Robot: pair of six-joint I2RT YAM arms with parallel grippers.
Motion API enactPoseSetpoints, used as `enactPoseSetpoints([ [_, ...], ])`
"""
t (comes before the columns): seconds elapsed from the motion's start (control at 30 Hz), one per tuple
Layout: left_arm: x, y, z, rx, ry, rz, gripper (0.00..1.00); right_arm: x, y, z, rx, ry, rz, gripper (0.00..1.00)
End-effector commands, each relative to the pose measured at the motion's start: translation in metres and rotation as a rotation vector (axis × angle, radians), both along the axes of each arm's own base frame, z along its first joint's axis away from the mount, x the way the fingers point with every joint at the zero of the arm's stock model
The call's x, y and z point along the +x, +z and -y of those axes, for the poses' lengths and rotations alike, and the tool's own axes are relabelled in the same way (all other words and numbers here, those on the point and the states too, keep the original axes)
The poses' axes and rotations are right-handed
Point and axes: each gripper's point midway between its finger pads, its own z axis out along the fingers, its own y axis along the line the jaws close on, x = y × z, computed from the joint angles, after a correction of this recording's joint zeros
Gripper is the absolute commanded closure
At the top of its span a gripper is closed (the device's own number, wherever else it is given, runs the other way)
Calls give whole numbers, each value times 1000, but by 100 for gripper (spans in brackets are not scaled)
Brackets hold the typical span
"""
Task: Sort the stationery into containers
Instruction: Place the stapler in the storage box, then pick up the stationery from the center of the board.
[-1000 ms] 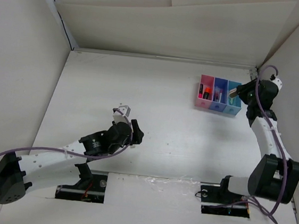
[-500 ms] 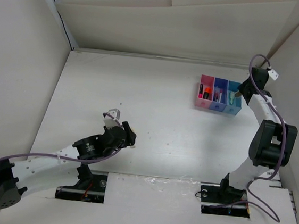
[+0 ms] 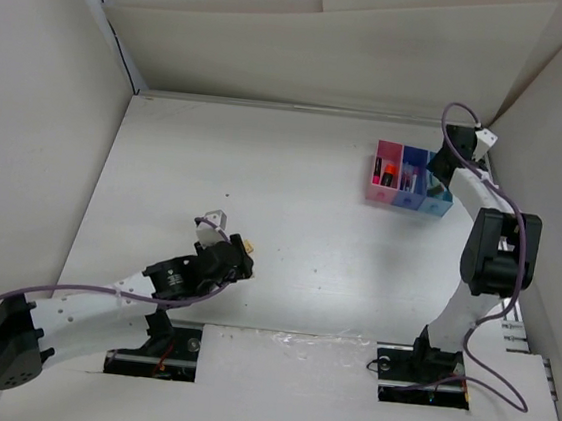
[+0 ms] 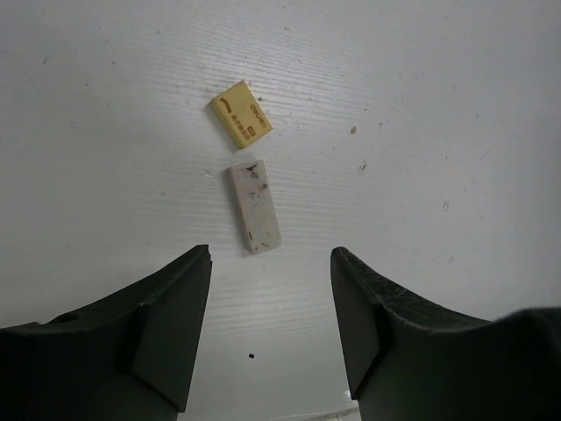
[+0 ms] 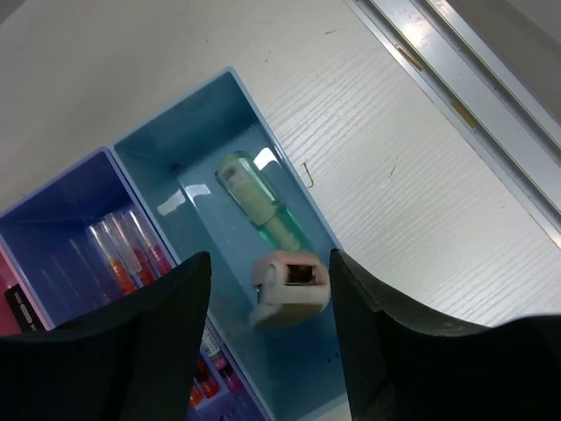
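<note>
Over the light blue bin, at the centre of the right wrist view, the right gripper is spread wide. A beige eraser sits loose between its jaws, near a green eraser; this looks like a drop-off. Low in the left wrist view, the left gripper gapes empty over a grey eraser and a yellow eraser. Next it probably needs to descend and close on the grey one.

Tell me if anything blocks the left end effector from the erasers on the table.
Nothing blocks the grey eraser: it lies on bare table just ahead of the open left end effector. The yellow eraser lies beyond it, so the grey one sits in between.
</note>
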Motion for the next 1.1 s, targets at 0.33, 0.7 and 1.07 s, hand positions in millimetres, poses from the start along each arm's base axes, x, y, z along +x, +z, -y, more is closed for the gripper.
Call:
enactPoseSetpoints([
  [0.33,17,-23,-4,138,83,-15,64,-34,132,-47,20,114,292,31],
  [0.7,5,-48,20,247,103,-70,66,-109,148,-154,160,420,437,31],
  [1.07,-2,-42,30,185,157,-56,66,-138,140,-182,163,522,439,31],
])
